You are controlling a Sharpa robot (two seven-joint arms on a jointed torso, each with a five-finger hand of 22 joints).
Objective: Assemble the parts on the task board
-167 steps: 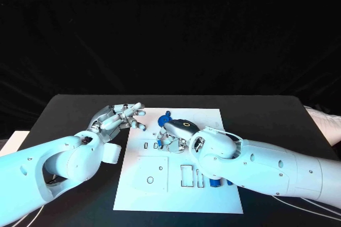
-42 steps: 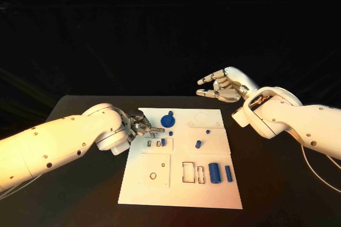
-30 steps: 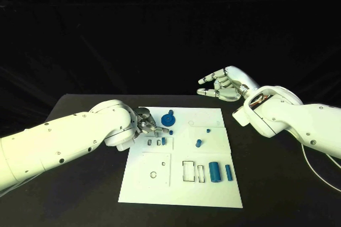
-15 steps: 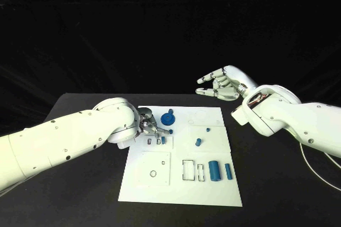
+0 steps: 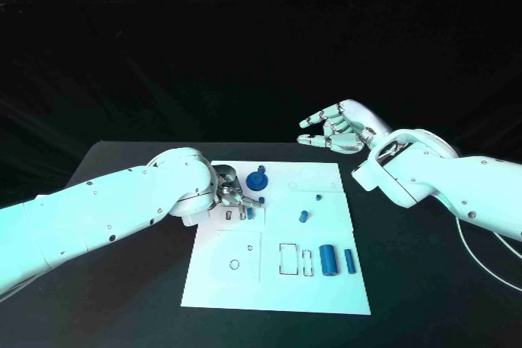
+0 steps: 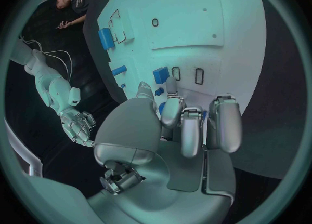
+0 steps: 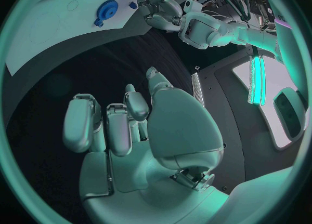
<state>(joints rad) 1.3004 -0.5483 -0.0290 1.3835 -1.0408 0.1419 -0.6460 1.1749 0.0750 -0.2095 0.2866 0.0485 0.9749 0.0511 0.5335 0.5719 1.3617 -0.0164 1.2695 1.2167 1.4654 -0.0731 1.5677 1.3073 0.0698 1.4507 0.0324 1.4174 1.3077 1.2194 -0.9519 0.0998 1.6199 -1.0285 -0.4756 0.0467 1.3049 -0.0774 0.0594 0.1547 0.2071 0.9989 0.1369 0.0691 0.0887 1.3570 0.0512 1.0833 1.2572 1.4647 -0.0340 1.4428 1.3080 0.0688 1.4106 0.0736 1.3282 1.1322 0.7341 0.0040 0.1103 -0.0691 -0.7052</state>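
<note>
The white task board (image 5: pixel 245 276) lies in the middle of the table. A blue gear (image 5: pixel 256 182) stands near its far edge, with small blue parts (image 5: pixel 303 214) below it and two blue cylinders (image 5: pixel 327 259) near the right side. My left hand (image 5: pixel 228 194) hovers over the board's upper left by the small slots, fingers (image 6: pixel 194 126) bent downward and thumb apart, nothing seen in its grasp. A blue block (image 6: pixel 160 74) lies just beyond its fingertips. My right hand (image 5: pixel 337 129) is raised above the table's far edge, holding nothing, fingers loosely apart.
The black table (image 5: pixel 435 250) extends on both sides of the board. Empty slots and outlined recesses (image 5: pixel 287 259) mark the board's near half. From the right wrist, the board's gear (image 7: pixel 106 11) and my left hand (image 7: pixel 159 8) are visible.
My left hand has crept a little further over the board toward the gear. The right hand, over the board 5.6 s ago, now stays raised and nearly still.
</note>
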